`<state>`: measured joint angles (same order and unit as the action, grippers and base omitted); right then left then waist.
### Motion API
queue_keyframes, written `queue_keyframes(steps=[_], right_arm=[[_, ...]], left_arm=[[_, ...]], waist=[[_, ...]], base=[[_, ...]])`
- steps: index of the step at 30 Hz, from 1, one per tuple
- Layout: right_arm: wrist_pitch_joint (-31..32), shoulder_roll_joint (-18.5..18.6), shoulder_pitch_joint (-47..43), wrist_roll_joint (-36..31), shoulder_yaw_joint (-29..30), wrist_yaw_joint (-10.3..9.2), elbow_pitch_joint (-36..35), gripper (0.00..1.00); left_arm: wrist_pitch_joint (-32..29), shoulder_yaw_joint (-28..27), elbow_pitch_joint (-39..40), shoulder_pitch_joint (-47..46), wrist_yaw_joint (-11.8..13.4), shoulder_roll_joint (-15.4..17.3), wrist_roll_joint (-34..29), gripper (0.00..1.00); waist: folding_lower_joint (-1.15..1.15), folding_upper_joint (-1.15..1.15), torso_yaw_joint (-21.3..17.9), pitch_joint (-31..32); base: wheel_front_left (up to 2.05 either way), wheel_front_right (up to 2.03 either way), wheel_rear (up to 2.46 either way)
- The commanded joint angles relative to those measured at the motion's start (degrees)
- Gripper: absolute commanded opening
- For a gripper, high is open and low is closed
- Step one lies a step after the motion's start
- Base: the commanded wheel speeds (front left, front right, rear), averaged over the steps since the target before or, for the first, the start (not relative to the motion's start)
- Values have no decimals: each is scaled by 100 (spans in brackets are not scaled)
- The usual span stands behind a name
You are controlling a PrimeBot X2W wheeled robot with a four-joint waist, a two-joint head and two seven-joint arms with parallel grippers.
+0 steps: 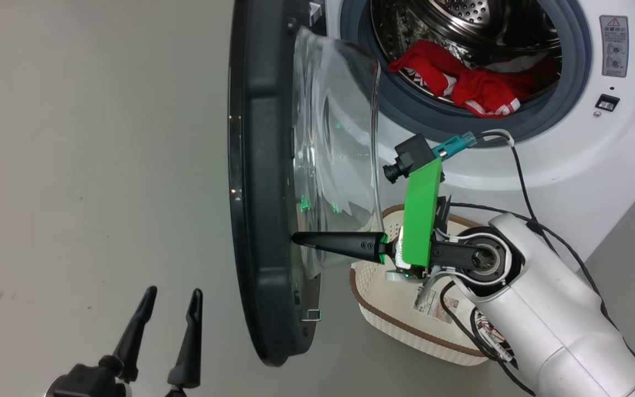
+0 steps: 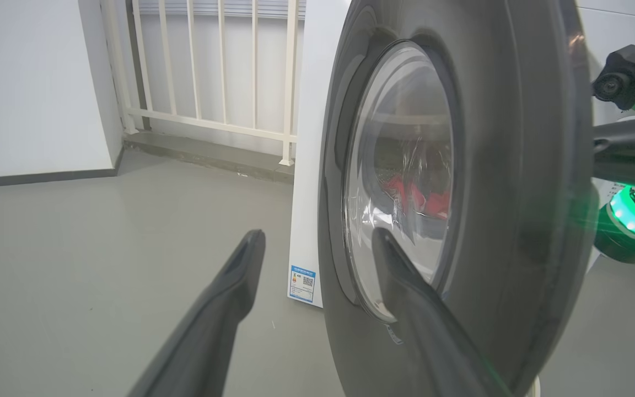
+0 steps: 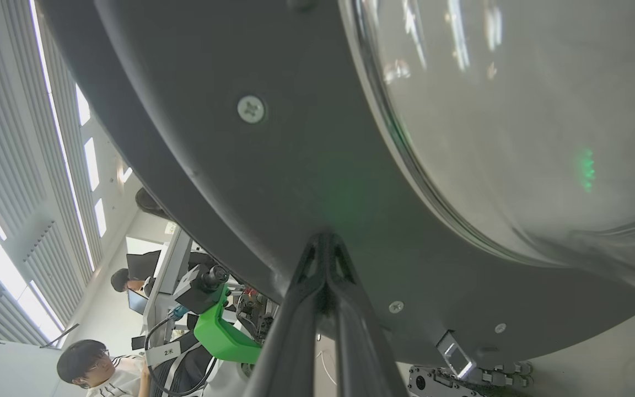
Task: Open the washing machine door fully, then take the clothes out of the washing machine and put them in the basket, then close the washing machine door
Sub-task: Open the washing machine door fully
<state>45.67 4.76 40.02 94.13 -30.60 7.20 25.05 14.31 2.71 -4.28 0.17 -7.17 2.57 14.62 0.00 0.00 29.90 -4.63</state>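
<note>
The washing machine door (image 1: 265,182) stands swung out edge-on, its clear glass bowl (image 1: 345,149) bulging toward the washing machine (image 1: 565,138). Red clothes (image 1: 461,77) with white stripes lie in the steel drum. My right gripper (image 1: 297,239) is shut, its tips pressed against the door's dark inner face (image 3: 323,187) just below the bowl. The basket (image 1: 400,325) sits on the floor under my right arm, partly hidden by it. My left gripper (image 1: 174,295) is open at the lower left, outside the door (image 2: 516,182), holding nothing.
Grey floor (image 1: 91,165) spreads left of the door. A white railing (image 2: 213,71) and wall stand beyond the washer's side. Two people (image 3: 102,364) sit at desks in the right wrist view's lower left. Black cables (image 1: 521,176) trail from my right wrist.
</note>
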Motion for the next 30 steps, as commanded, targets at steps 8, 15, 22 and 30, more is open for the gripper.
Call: queue_keyframes(steps=[8, 15, 22, 30], right_arm=[[-366, -84, -234, -245, 42, 29, -239, 100], [-728, 182, -672, -419, 216, 29, -237, 100], [-1161, 382, -1203, -608, 259, 29, -229, 100], [-1637, 545, -1806, -692, 283, 29, -238, 100]], left_arm=[[69, -128, 24, -111, -32, 32, 27, 100], [69, -157, -129, -189, -32, 32, 21, 100], [69, -260, -173, -178, -32, 32, -1, 100], [69, -369, -184, -156, -32, 32, -13, 100]], waist=[[0, 0, -48, 52], [0, 0, -124, 98], [0, 0, -268, 128], [0, 0, -392, 132]], base=[[0, 0, 0], [0, 0, 0], [0, 0, 0], [0, 0, 0]])
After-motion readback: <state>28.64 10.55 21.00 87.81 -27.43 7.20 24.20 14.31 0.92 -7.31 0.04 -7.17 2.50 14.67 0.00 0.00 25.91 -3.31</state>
